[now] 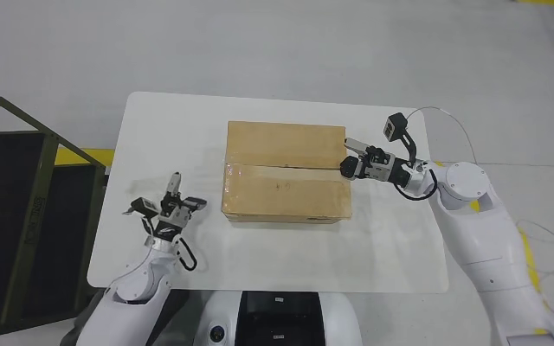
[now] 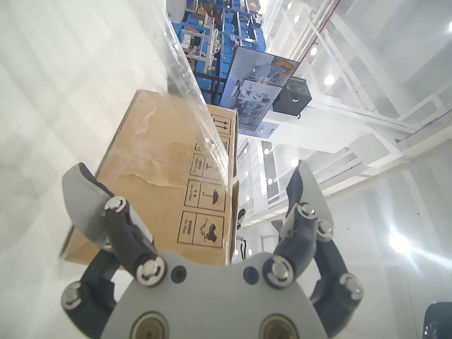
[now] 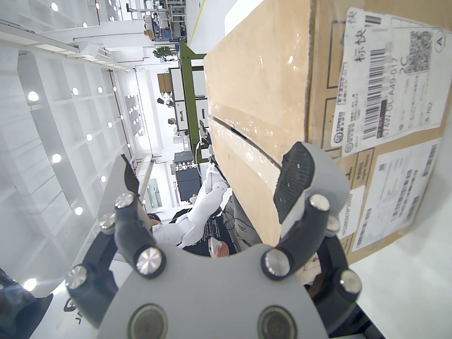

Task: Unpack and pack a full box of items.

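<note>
- The box (image 1: 286,171), a brown cardboard carton, is sitting flat on the white table (image 1: 173,121). It is lying about midway between the left and right edges and somewhat nearer the far edge than the near one. Both top flaps are lying shut, meeting in a seam that is running the length of the lid.
- The clear tape (image 1: 232,173) is covering the seam glossily at the carton's left end. In the left wrist view a loose transparent strip (image 2: 183,82) is standing off an upper corner.
- The right gripper (image 1: 349,157) is hanging at the carton's right end, level with the seam, on the side facing the table's right edge. Its fingers are spreading wide with nothing between them (one ribbed pad (image 3: 293,181) is showing in front of the top edge of the end face, and contact with the cardboard cannot be told).
- The shipping labels (image 3: 388,72), white and printed, are sticking to that right end face.
- The left gripper (image 1: 171,202) is sitting over the near-left part of the table, well apart from the carton. Its fingers (image 2: 84,199) are standing wide open and holding nothing, and it is facing the left end face, which is bearing printed handling symbols (image 2: 201,209).
- The green frame (image 1: 35,216) is standing on the floor beyond the table's left edge.
</note>
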Tool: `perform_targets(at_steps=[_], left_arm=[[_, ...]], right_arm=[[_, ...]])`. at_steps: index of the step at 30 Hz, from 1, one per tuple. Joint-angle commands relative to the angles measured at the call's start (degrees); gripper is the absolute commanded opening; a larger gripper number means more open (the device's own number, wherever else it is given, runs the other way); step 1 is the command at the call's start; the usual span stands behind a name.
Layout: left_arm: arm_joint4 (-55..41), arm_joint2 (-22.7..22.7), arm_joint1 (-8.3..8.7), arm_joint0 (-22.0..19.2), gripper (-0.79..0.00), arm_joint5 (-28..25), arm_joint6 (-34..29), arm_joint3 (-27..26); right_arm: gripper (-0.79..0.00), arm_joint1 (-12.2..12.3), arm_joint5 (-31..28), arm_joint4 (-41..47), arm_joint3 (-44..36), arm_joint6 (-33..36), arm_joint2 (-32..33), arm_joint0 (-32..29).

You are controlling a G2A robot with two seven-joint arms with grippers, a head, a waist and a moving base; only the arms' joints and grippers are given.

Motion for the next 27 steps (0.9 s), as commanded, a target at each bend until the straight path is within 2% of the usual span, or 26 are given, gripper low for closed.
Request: perform_targets(at_steps=[1,14,17,25,27], left_arm=[[1.2,0.6,-0.34,-1.1,0.000,-0.7,2.7,0.6],[-2.1,0.7,-1.49,-5.0,0.000,2.6,4.6,2.9],[-2.6,0.4,-1.67,-5.1,-0.099,2.6,4.6,3.2],[-3.0,-0.7,-2.16,-4.4,-0.219,2.0,4.9,3.3],[-3.0,-0.9,-2.28,-4.2,-0.225,1.9,5.0,3.2]], right_arm=[[0.000,0.0,0.0,0.0,0.0,0.0,0.0,0.0],[0.000,0.0,0.0,0.0,0.0,0.0,0.0,0.0],[0.000,0.0,0.0,0.0,0.0,0.0,0.0,0.0],[0.000,0.0,0.0,0.0,0.0,0.0,0.0,0.0],[0.000,0.0,0.0,0.0,0.0,0.0,0.0,0.0]])
